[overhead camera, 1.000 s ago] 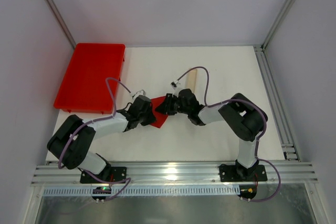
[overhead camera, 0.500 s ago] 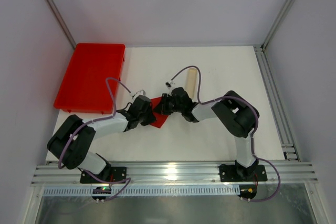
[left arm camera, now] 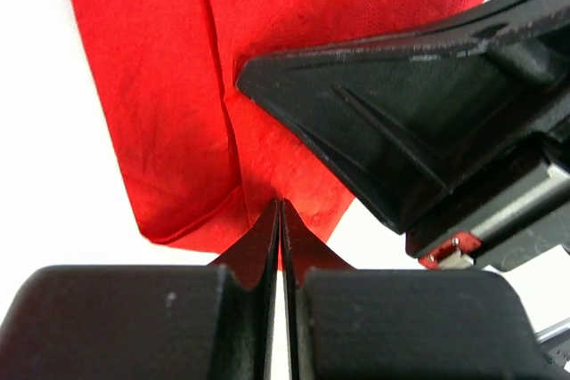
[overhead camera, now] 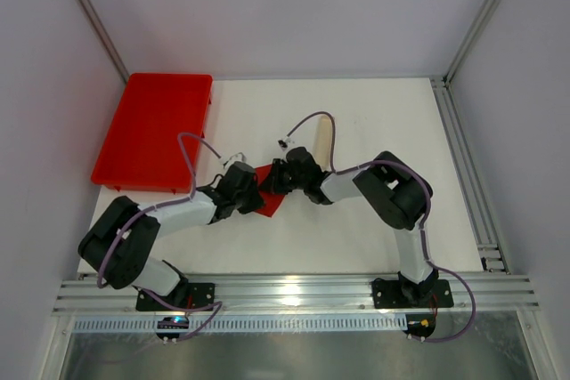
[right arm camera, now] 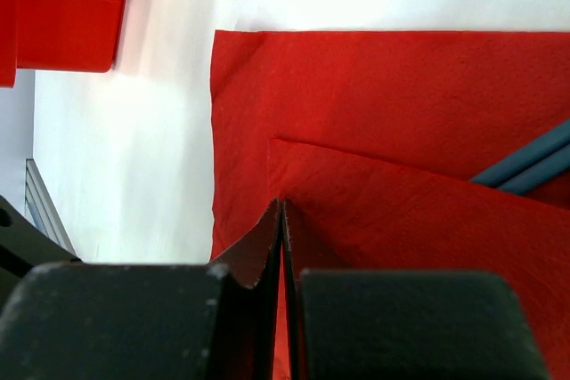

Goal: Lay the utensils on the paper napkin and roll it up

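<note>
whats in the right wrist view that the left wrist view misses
Only right wrist: a corner of the red tray. Only left wrist: the left gripper, shut, and the right gripper seen from outside, tip over the flap. Both: the utensils and the paper napkin with a flap folded over on the white table.

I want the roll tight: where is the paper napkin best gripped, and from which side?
Likely the folded-over flap of the paper napkin, at its free edge, coming from the side away from the utensils: the rest lies flat, offering nothing to pinch.
</note>
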Tool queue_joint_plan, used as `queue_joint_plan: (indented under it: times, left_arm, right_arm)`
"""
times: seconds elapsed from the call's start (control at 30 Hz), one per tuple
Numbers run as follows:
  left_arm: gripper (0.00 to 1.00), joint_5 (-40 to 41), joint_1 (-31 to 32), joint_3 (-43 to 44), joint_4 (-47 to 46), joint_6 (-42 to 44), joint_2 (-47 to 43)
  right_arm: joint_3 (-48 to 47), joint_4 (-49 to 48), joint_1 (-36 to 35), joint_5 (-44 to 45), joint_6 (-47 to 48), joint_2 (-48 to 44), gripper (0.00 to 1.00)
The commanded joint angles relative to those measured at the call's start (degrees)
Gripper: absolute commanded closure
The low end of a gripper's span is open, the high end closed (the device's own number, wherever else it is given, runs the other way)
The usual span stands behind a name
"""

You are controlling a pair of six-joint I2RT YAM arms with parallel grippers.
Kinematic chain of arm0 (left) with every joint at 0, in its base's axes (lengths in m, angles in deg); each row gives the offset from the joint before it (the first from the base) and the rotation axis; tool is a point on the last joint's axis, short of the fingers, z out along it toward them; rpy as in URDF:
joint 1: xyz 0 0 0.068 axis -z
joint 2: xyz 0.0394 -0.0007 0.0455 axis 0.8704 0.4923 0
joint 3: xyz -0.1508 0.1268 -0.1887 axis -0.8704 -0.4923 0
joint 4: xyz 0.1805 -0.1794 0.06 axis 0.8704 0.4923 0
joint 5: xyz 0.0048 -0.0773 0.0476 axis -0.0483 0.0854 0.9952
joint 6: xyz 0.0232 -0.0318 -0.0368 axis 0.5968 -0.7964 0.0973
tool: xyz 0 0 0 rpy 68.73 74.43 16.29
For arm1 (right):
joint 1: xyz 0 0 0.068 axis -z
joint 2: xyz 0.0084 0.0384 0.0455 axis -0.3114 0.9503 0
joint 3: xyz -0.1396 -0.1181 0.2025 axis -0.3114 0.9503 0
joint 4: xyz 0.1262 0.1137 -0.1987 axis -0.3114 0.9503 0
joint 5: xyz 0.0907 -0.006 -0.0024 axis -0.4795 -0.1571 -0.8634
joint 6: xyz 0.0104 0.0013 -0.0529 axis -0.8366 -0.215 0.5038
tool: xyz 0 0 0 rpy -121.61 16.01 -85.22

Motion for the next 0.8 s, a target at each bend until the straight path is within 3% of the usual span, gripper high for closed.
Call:
queue_joint_plan:
  times: [0.0,0.13,0.37,0.77]
  left_arm:
    - [0.99,1.83,-0.27,-0.35,2.01,0.55,-3.34]
    - [0.95,5.25,-0.54,2.72,7.01,3.01,-6.76]
    - [0.92,0.97,-6.86,10.01,12.47,6.18,-4.76]
    - [0.94,-6.25,-8.18,10.12,4.05,2.67,3.16]
  right_arm:
    - [-0.76,2.23,-0.33,0.77,0.86,1.36,0.96]
    - [0.83,2.14,-0.24,0.68,1.04,1.00,0.96]
    - [3.20,0.91,-0.24,-0.99,1.04,0.39,0.96]
    - [8.21,-0.32,0.11,-0.99,0.51,-1.89,0.96]
